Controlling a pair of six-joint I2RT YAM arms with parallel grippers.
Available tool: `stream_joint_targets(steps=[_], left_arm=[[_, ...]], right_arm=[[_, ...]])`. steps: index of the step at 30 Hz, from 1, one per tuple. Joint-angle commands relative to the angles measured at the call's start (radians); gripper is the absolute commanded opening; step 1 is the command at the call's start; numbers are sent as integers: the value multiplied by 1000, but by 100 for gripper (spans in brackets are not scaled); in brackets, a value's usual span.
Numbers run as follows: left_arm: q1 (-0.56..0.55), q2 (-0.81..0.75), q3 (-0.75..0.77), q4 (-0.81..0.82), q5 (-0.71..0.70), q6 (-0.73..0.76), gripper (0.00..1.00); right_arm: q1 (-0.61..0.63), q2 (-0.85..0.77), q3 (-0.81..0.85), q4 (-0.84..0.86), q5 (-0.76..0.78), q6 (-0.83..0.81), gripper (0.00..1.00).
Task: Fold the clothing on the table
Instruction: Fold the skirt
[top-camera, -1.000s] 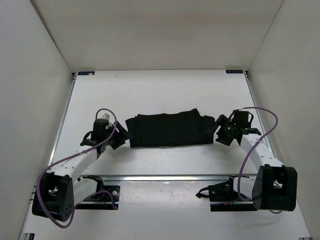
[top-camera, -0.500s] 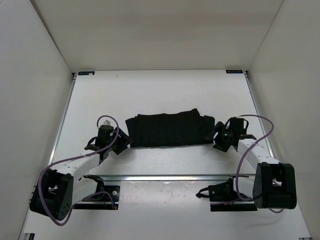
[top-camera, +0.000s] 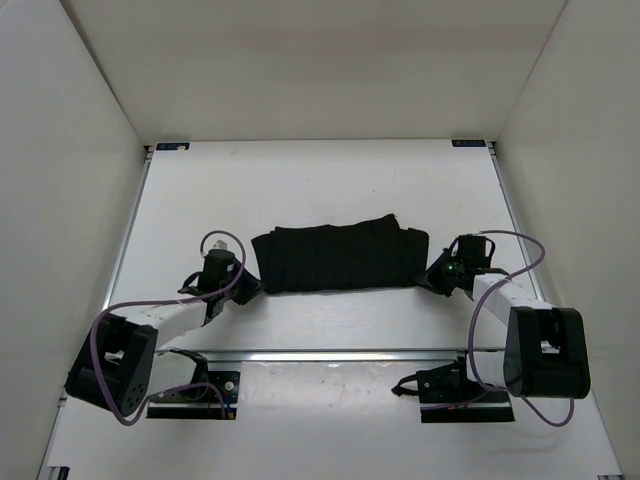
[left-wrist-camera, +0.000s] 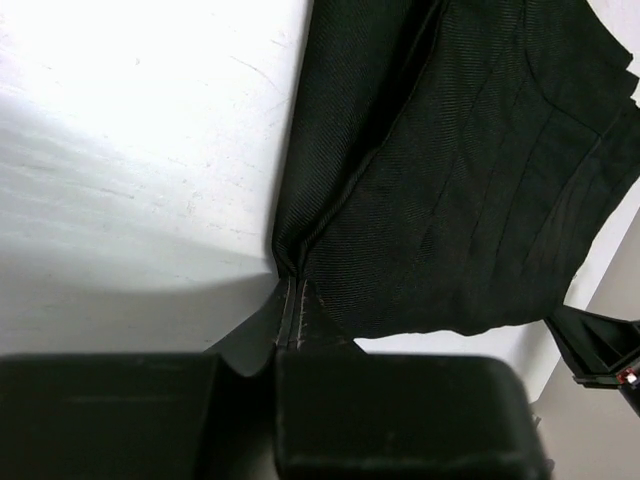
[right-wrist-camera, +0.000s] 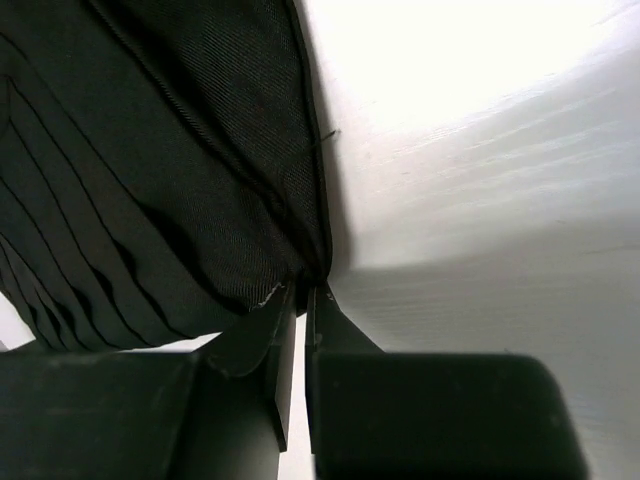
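Pinching the near left corner of the clothing, the left end effector is closed tight on a hem. The right end effector is clamped likewise on the near right corner. Between them the black, wrinkled clothing is laid flat as a long band across the middle of the white bench.

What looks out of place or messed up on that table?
Nothing stands out. The black clothing lies as a neat folded band across the middle of the table; the left hand and right hand each pinch one end. No tears or spills show.
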Motion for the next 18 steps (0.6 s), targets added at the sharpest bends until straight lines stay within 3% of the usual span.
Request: stream_joint_targets(steps=[1, 6, 9, 18], left_arm=[[-21, 42, 28, 51, -3, 4, 0], [-99, 136, 71, 117, -12, -14, 0], [-117, 204, 89, 161, -12, -16, 0], [-130, 285, 97, 235, -7, -37, 0]], right_arm=[[-39, -47, 6, -20, 34, 4, 0], [-47, -103, 162, -133, 33, -101, 0], [26, -74, 302, -196, 35, -198, 1], [436, 139, 667, -273, 64, -362, 0]])
